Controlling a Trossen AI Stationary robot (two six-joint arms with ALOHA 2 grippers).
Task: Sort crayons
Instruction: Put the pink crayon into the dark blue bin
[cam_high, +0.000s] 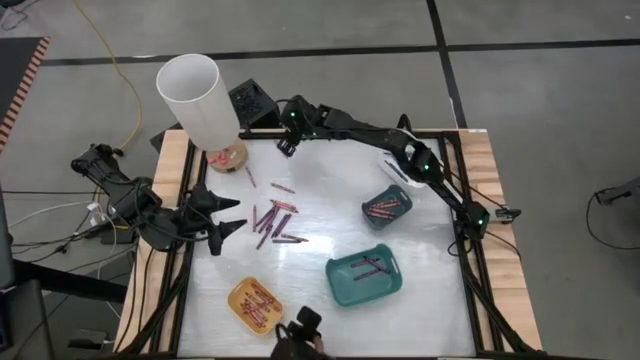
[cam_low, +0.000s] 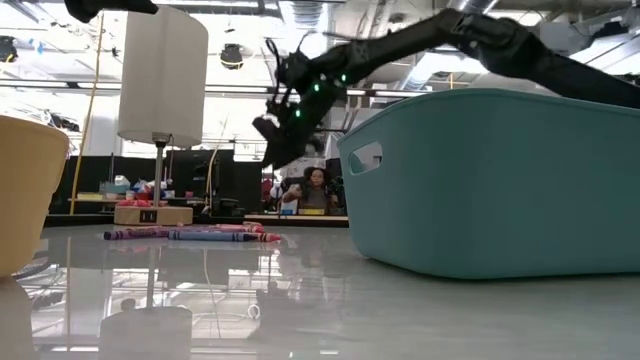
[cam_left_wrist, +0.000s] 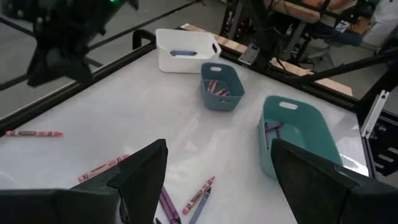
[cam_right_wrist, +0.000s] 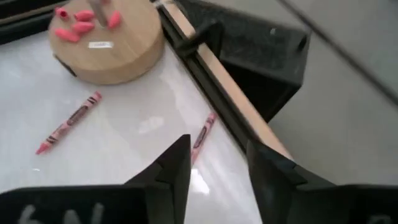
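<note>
1. My right gripper (cam_right_wrist: 216, 163) hangs over the tabletop's far edge, jaws parted, empty, above a short pink wax crayon (cam_right_wrist: 203, 131) lying against the frame rail.
2. I should straddle it crosswise before closing.
3. My left gripper (cam_high: 228, 217) waits open at the left edge.

Black jointed arms (cam_high: 350, 125), green lights, wedge-shaped fingers (cam_left_wrist: 140, 171)

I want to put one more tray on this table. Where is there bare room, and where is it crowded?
Bare: the strip between the lamp base and the white tray, though the right gripper hangs there; also the near corner beyond the large teal tray. Crowded: the crayons heaped mid-table beside the open left gripper.
</note>
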